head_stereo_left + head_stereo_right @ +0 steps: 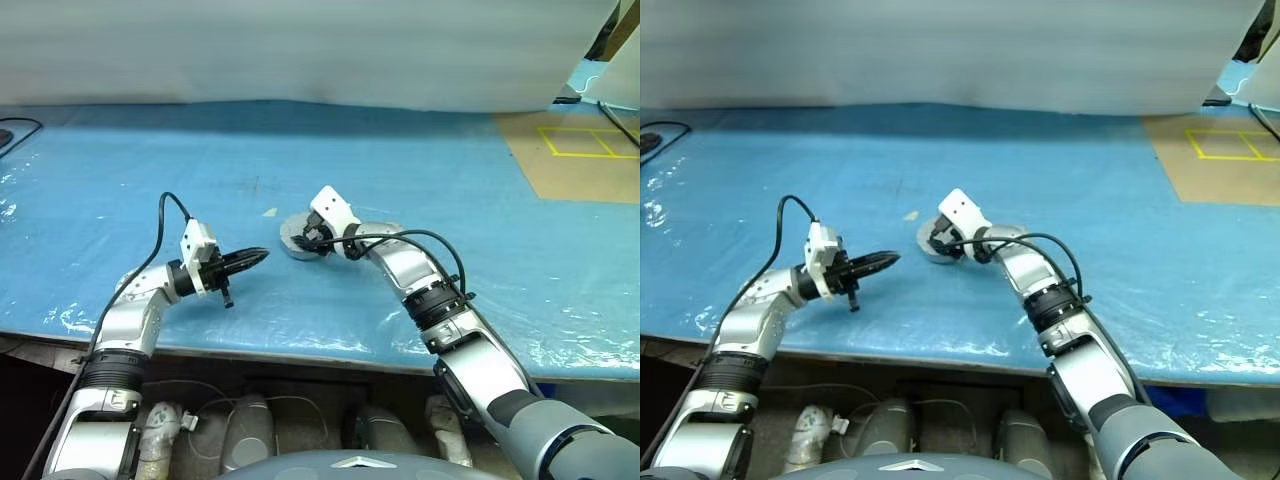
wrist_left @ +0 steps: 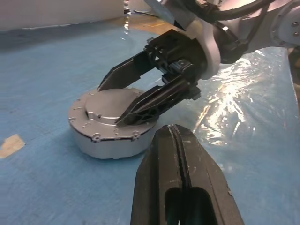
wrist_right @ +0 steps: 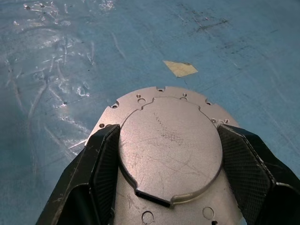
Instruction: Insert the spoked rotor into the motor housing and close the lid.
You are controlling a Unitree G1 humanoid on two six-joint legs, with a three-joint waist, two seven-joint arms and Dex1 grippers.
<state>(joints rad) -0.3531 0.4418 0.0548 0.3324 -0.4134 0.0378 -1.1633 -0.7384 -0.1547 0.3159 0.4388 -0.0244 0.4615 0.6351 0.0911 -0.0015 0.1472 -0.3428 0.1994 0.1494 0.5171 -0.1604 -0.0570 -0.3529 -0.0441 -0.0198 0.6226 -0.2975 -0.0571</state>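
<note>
The motor housing (image 2: 110, 143), a short silver cylinder, stands on the blue table cover with the flat silver lid (image 3: 168, 150) lying on top of it. My right gripper (image 3: 169, 132) reaches down over it, and its two black fingers press against opposite edges of the lid's raised round plate. My left gripper (image 1: 262, 255) is shut and empty. It points level at the housing from the left and stops a short way from it. The spoked rotor is hidden.
A small yellowish scrap of tape (image 1: 270, 212) lies on the blue cover (image 1: 150, 180) just behind the housing. A brown board with yellow square lines (image 1: 580, 150) is at the far right. A black cable (image 1: 15, 125) lies at the far left. The table's front edge runs below both arms.
</note>
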